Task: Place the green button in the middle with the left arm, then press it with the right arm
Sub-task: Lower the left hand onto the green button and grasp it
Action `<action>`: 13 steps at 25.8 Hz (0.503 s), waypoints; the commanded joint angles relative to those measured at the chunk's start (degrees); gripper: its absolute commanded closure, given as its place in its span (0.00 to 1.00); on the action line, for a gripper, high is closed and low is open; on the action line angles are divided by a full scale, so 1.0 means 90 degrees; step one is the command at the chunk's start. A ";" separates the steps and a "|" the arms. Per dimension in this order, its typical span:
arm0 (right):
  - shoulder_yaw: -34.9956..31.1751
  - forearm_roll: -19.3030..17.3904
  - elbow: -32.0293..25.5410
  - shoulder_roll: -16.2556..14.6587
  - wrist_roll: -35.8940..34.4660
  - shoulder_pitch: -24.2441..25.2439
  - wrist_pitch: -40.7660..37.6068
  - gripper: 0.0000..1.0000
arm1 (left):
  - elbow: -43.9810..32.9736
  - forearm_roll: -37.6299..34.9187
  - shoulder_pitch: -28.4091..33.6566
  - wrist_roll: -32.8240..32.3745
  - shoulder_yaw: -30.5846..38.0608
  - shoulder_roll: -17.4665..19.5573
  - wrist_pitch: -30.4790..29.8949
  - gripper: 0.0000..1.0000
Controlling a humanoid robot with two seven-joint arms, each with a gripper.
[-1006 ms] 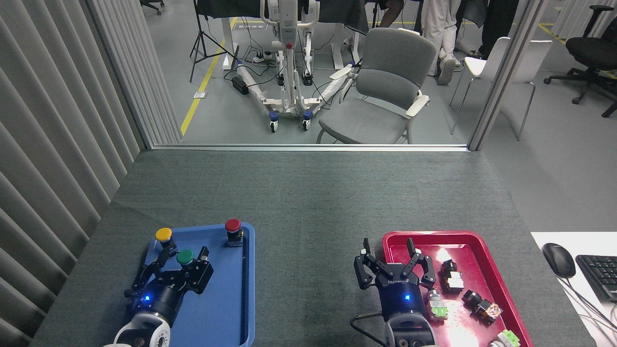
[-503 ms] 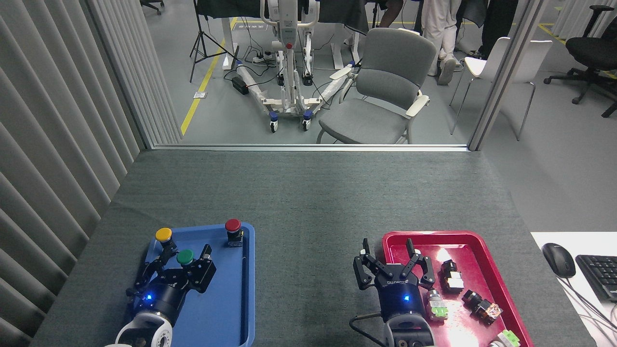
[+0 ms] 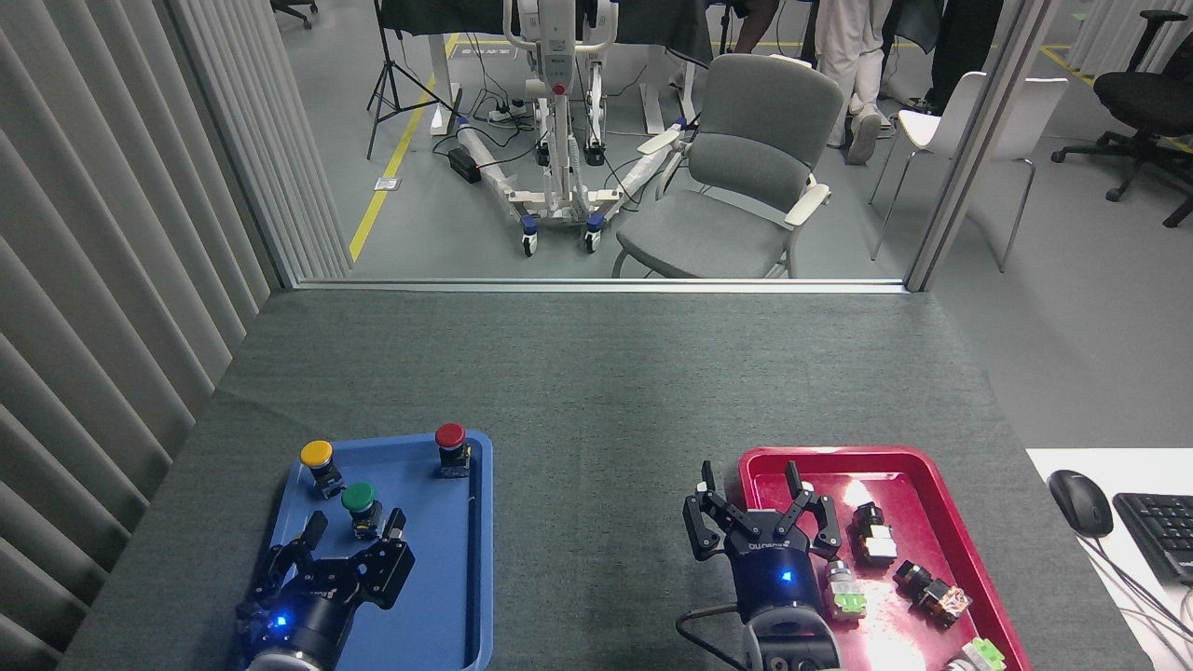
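Note:
The green button (image 3: 359,501) stands upright in the blue tray (image 3: 438,578), between a yellow-capped button (image 3: 318,460) and a red-capped button (image 3: 451,445). My left gripper (image 3: 356,528) is open just in front of the green button, its fingertips either side of the button's base, not touching the cap. My right gripper (image 3: 748,494) is open over the table at the left rim of the red tray (image 3: 941,503), holding nothing. The middle (image 3: 606,485), bare dark grey felt between the two trays, has nothing on it.
The red tray holds several small switch parts (image 3: 874,536). A white desk with a mouse (image 3: 1080,500) and keyboard (image 3: 1160,531) sits at the right. Slatted panels line the left. A grey chair (image 3: 736,186) and a person's legs stand beyond the table's far edge.
My left gripper has pulled back toward the near edge of the blue tray, so the green button now shows whole. The right arm has not moved.

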 commanded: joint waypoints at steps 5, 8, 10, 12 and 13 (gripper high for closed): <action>-0.0001 0.0000 0.0000 -0.0002 -0.0007 0.0001 0.0003 0.00 | 0.0888 -0.0021 -0.0107 0.0187 0.0012 -0.0046 0.0079 0.00; -0.0001 0.0000 0.0000 -0.0002 -0.0007 0.0001 0.0003 0.00 | 0.1347 0.0028 -0.0409 0.0421 -0.0008 -0.0056 0.0314 0.00; -0.0001 0.0000 0.0000 -0.0002 -0.0007 0.0001 0.0003 0.00 | 0.1425 -0.0011 -0.0439 0.0421 -0.0008 -0.0056 0.0333 0.00; -0.0001 0.0000 0.0000 -0.0002 -0.0007 0.0001 0.0013 0.00 | 0.1484 -0.0031 -0.0448 0.0421 -0.0008 -0.0056 0.0343 0.00; 0.0009 0.0000 0.0000 -0.0002 -0.0007 0.0001 0.0013 0.00 | 0.1562 -0.0031 -0.0468 0.0431 0.0002 -0.0066 0.0343 0.00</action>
